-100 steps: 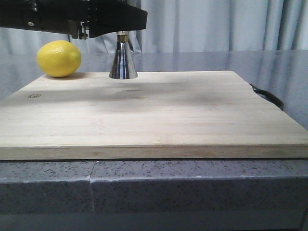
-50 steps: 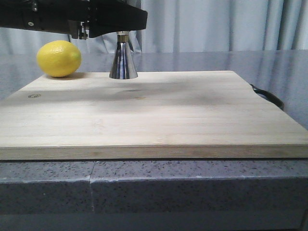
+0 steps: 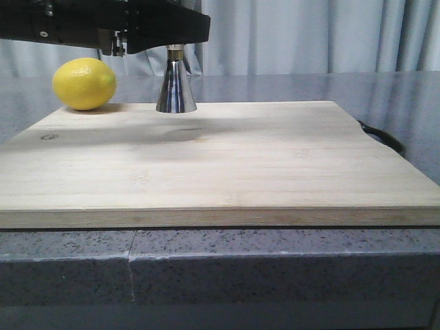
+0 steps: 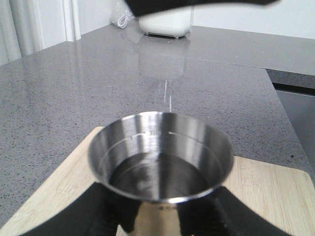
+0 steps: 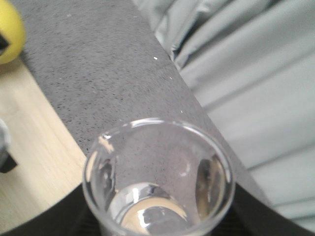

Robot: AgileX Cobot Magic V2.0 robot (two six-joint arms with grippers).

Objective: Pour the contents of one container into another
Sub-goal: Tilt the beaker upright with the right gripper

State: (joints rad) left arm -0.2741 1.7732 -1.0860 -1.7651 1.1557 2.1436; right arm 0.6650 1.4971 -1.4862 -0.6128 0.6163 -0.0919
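The front view looks the same as half a second ago. The cutting board [image 3: 220,161] fills the frame's middle; the jigger [image 3: 176,86] stays upper left, left claw [image 4: 157,223] clamped on it. The right claw [image 5: 162,226] grips the beaker [image 5: 158,172].

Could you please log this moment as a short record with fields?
jigger: upright at the far edge of the board, liquid inside, thin stream falling in
board: wooden, on a grey counter
lemon: at the board's far left corner
beaker: clear glass, seen from its mouth
left gripper: around the jigger's waist
right gripper: hidden; holds the beaker, by the right wrist view
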